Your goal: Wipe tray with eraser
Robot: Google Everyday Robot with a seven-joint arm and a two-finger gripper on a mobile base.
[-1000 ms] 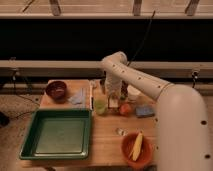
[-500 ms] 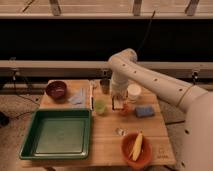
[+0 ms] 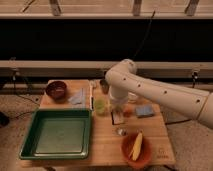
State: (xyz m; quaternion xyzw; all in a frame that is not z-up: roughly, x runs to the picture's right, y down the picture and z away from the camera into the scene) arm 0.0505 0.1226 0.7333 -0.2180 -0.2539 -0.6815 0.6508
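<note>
The gripper [image 3: 118,116] points straight down over the middle of the wooden table [image 3: 107,145], hung from the white arm [image 3: 150,90] that reaches in from the right and bends at a rounded joint above it. Its fingers are drawn fully together. A pale oblong block [image 3: 118,119] with dark edges shows right at the fingertips, but I cannot tell whether that is the eraser, or whether it is gripped or only lies beneath. Just beside the gripper on its left stands a pale green cup [image 3: 101,106], and a small orange item [image 3: 129,113] sits just to its right. Nearer the front, a small round silvery object [image 3: 120,131] lies on the boards. A blue sponge [image 3: 144,110] lies farther right, just clear of the arm. At the front right stands an orange bowl [image 3: 127,155] holding something yellow [image 3: 136,146]. Behind the green cup a dark cup [image 3: 104,86] stands near the table's back edge, and a grey-blue cloth [image 3: 79,97] lies to the left of it. A dark red-brown bowl [image 3: 56,90] occupies the back left corner. The green tray [image 3: 60,135] fills the front left of the table, well apart from the gripper.
</note>
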